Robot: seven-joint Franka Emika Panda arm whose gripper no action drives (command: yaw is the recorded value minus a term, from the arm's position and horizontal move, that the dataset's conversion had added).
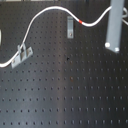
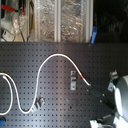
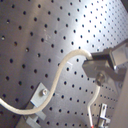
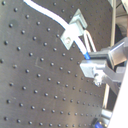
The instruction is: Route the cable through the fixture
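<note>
The cable (image 1: pixel 42 15) is a thin white cord that snakes across the black pegboard (image 1: pixel 65 85) from the first exterior view's left. Its red band (image 1: pixel 80 22) lies just past one grey clip (image 1: pixel 70 27). A second grey clip (image 1: pixel 22 54) stands near the cable's left stretch. In the second exterior view the cable (image 2: pixel 55 56) arches over and runs down past the clip (image 2: pixel 73 80) into my gripper (image 2: pixel 94 91). Both wrist views show the gripper (image 3: pixel 98 67) (image 4: pixel 95 67) shut on the cable partway along. In the second wrist view the cord passes right at the clip (image 4: pixel 72 30); whether it sits inside, I cannot tell.
My arm (image 1: pixel 114 25) rises as a grey column at the first exterior view's right. Shelving with foil-wrapped items (image 2: pixel 60 20) and clutter lines the far side of the board in the second exterior view. The cable's other part loops near that board's left edge (image 2: pixel 12 95).
</note>
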